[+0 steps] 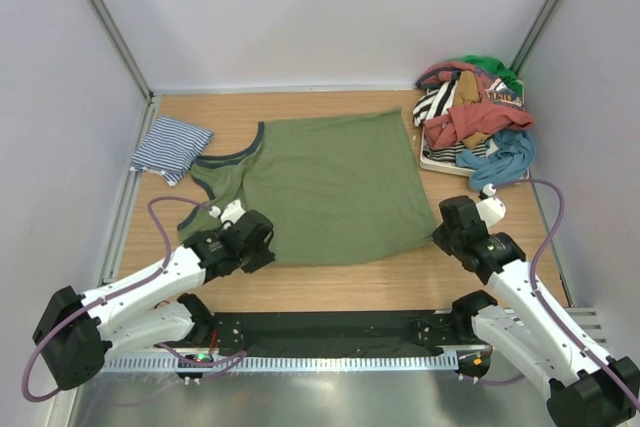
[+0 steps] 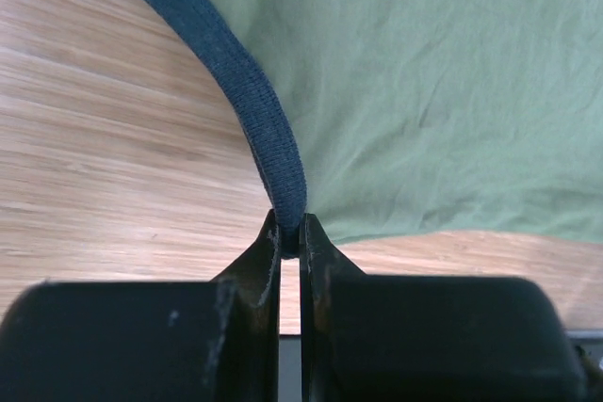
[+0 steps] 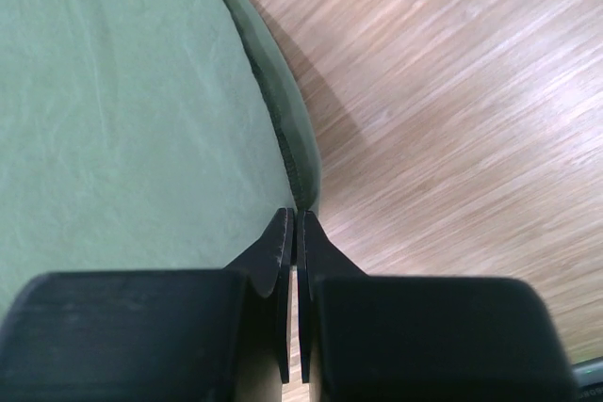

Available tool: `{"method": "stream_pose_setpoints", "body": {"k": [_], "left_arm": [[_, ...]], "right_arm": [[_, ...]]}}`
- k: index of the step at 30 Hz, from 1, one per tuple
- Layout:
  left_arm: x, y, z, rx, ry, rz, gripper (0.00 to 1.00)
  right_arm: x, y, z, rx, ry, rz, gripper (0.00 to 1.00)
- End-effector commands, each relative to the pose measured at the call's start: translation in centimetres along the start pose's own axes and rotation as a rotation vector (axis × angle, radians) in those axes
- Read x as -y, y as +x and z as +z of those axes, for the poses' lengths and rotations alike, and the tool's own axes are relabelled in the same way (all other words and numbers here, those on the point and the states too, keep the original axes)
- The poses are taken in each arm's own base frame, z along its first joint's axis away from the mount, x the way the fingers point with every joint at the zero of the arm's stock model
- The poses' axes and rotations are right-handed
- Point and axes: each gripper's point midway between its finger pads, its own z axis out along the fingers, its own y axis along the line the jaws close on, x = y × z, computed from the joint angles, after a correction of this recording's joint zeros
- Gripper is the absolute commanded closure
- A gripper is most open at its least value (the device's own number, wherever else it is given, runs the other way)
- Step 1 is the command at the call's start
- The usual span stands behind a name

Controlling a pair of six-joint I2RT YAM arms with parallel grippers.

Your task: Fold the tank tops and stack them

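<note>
Left fingers (image 2: 256, 268) close tight on the navy trim (image 2: 254, 110) of the olive tank top (image 1: 330, 187), near left; right fingers (image 3: 271, 256) pinch its near-right edge.

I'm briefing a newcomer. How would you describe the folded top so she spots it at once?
On the wooden table, look to the far left corner. The striped tank top lies there, folded small. Thin navy-and-white stripes set it apart from the olive tank top spread flat beside it.
</note>
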Motion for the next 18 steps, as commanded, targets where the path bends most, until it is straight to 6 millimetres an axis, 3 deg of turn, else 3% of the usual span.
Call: {"method": "stream_pose_setpoints", "body": {"k": [1, 8, 15, 17, 18], "left_arm": [[0.3, -1.8, -0.6, 0.070, -0.050, -0.007, 1.00], [1.3, -5.0, -1.0, 0.101, -0.066, -0.018, 1.00], [1.8, -9.9, -1.0, 0.147, -0.082, -0.072, 1.00], [2.3, -10.8, -0.6, 0.137, -0.083, -0.066, 1.00], [2.2, -11.4, -0.5, 0.141, -0.089, -0.077, 1.00]], "right_arm": [[-1.2, -3.0, -0.9, 0.103, -0.006, -0.015, 0.99], [-3.9, -5.2, 0.3, 0.146, 0.011, -0.084, 0.99], [-7.4, -7.7, 2.8, 0.159, 0.019, -0.082, 0.99], [-7.9, -7.6, 4.1, 0.131, 0.038, -0.100, 0.99], [-8.8, -8.5, 4.2, 0.144, 0.024, -0.086, 0.99]]}}
